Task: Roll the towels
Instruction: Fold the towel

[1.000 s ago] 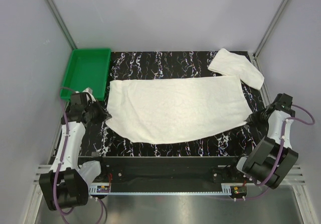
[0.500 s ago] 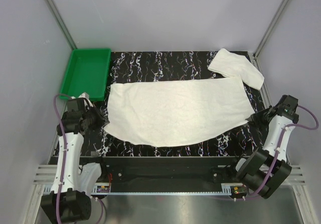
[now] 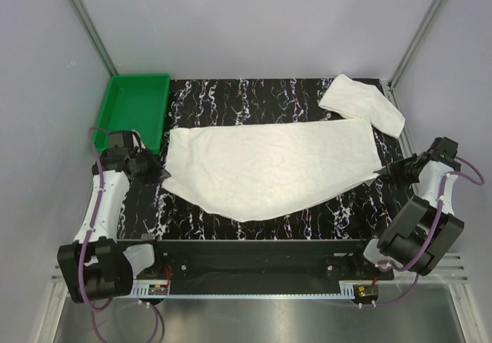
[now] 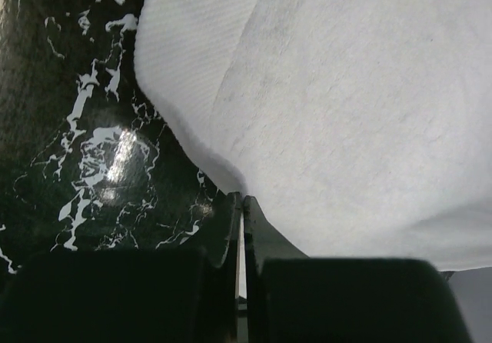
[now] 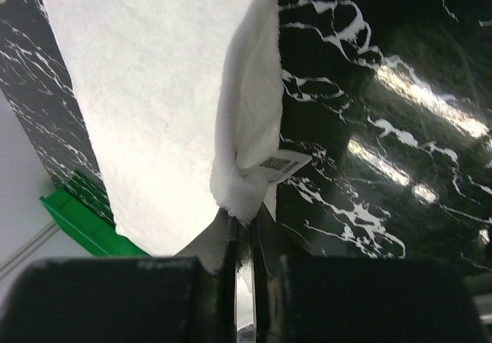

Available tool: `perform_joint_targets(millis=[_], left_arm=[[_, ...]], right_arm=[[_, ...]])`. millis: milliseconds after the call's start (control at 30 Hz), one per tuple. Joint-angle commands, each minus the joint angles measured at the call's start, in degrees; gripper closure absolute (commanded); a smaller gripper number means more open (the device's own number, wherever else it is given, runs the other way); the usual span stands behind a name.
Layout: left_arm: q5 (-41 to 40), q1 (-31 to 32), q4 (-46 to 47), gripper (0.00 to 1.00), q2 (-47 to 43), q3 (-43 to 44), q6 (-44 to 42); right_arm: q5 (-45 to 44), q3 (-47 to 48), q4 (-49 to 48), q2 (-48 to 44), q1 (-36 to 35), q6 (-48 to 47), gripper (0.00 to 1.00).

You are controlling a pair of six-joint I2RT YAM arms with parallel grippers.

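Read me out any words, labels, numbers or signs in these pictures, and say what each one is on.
Nothing here is legible.
Tag on the corner of the spread towel, at the right gripper: dark print, too small and blurred to read.
Other towel, green tray, table: no writing visible.

A robot lab cell: plain grey panel walls (image 3: 254,20), aluminium frame posts (image 3: 84,20), black marbled tabletop (image 3: 269,93).

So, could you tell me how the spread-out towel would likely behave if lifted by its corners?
Probably floppy: the spread towel folds and wrinkles at the corner pinched in the right gripper. It would likely sag between that and the left gripper.
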State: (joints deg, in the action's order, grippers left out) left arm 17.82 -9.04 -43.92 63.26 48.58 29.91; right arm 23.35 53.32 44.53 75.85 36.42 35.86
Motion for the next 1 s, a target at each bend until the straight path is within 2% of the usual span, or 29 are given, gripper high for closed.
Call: perform_joint_targets(millis=[0, 333, 567, 967], left_arm=[[1.2, 0.2, 6.9, 1.00, 4.3, 6.1, 1.6], [0.7, 0.1, 11.1, 1.00, 22.0, 19.4, 4.3], [0.2, 0.2, 12.5, 1.00, 30.5, 25.3, 5.3], [-1.4, 0.1, 11.7, 1.00, 42.1, 37.2, 7.4]], right_arm=[[3.1, 5.5, -5.6, 3.0, -0.4, 2.0, 1.00], [-0.5, 17.4, -8.5, 18.7, -7.4, 5.4, 1.00], [-1.4, 28.0, -8.8, 29.7, -11.5, 7.4, 1.00], [-1.4, 42.0, -6.7, 41.7, -12.4, 11.0, 1.00]])
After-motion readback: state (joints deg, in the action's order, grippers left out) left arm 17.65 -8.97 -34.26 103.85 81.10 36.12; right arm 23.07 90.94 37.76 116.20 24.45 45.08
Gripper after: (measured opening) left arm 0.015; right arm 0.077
